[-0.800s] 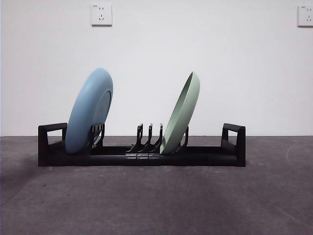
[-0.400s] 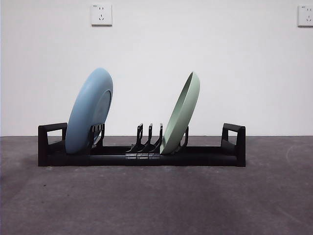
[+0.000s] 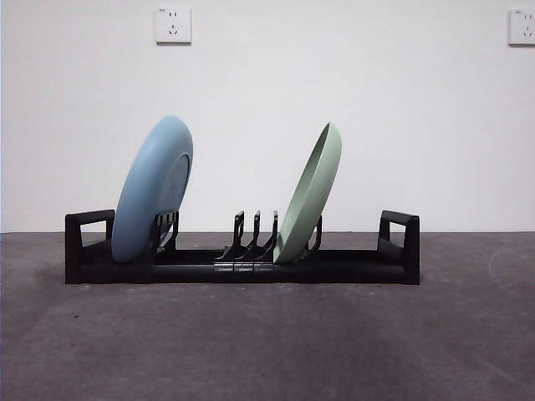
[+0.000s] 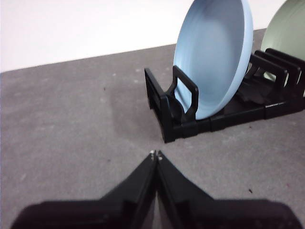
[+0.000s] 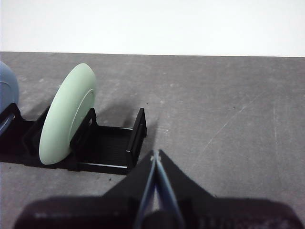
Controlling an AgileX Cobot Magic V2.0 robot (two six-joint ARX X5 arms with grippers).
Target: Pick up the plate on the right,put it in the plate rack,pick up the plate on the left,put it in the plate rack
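The long black plate rack (image 3: 242, 269) stands across the table with a loop handle at each end. A blue plate (image 3: 153, 190) leans in its left slots and a pale green plate (image 3: 310, 195) leans in the prongs right of the middle. In the left wrist view my left gripper (image 4: 156, 153) is shut and empty, hanging back off the rack's (image 4: 178, 119) left end, near the blue plate (image 4: 214, 52). My right gripper (image 5: 155, 153) is shut and empty too, off the rack's (image 5: 114, 143) right end, apart from the green plate (image 5: 66, 112). Neither gripper shows in the front view.
Grey table surface (image 3: 267, 342) stretches in front of the rack. A white wall with two sockets (image 3: 173, 24) stands behind. A few free prongs (image 3: 255, 234) rise between the two plates.
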